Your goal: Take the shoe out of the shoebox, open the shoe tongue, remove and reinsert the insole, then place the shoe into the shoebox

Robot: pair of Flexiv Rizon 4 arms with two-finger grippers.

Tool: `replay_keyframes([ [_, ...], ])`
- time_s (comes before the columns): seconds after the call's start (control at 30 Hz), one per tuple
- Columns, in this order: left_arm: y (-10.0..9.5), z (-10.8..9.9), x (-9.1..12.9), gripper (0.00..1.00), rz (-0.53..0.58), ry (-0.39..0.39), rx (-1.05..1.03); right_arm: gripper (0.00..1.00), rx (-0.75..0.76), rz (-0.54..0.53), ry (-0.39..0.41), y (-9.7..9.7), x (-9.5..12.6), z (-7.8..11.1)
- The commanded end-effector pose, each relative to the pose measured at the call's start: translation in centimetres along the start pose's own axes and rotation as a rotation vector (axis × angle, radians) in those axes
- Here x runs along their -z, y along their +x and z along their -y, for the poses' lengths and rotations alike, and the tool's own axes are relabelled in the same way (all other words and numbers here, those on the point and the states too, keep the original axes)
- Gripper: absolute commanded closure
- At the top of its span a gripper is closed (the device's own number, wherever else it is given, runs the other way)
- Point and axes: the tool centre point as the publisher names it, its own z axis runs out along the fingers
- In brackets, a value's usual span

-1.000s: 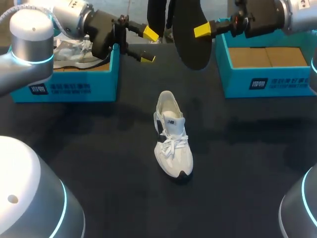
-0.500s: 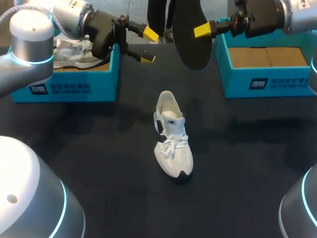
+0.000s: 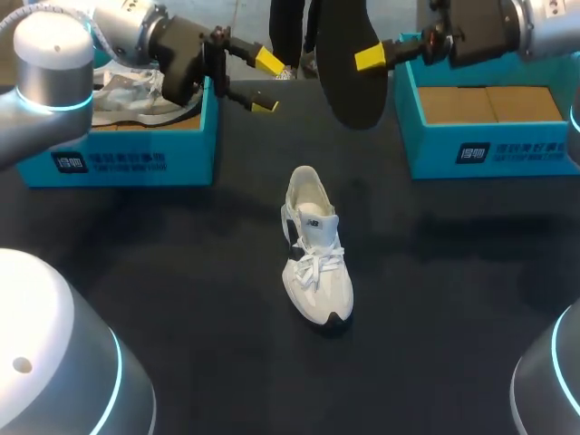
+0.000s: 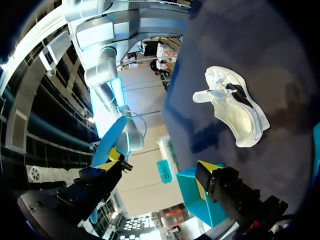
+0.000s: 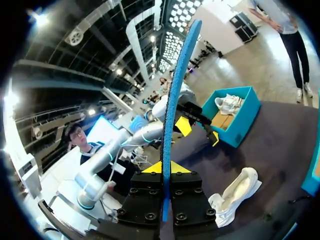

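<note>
1. Over the last second your left arm drew back a little from the shoe (image 3: 313,249), toward the shoebox (image 3: 127,156) on the shoe's far left. The left gripper (image 3: 267,83) was spread wide and held nothing, beyond the heel and off to the shoe's left.
2. Your right arm did not move. The right gripper (image 3: 361,56) was pinching the insole (image 3: 349,77) by one edge, up in the air beyond the shoe's heel. The wrist view showed the insole edge-on between the yellow tips.
3. The shoe had not shifted. It stood upright on the worktop (image 3: 181,272), toe toward the robot and heel opening toward the insole, with nothing touching it.
4. The left shoebox held a second shoe (image 3: 127,91). The other shoebox (image 3: 489,145), on the shoe's far right, showed only its cardboard floor.
5. I judged that the insole was out and reinsertion came next. With the left gripper backing off, the shoe was unsteadied and could slide when the insole pressed in.
</note>
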Motion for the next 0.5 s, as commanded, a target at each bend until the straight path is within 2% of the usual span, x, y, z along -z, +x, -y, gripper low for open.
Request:
replay_keyframes([
  [0.03,0.5,-0.6,1.4,0.00,0.001,0.037,0.004,1.00,0.037,0.014,0.007,-0.9,-1.2,-1.5],
  [0.27,1.1,-0.6,2.1,0.00,-0.044,0.057,0.034,1.00,0.098,0.025,-0.005,-2.9,-2.5,-2.7],
  [0.5,2.0,0.0,1.6,0.00,-0.055,0.056,0.055,1.00,0.135,0.019,-0.003,-4.8,-3.1,-2.8],
])
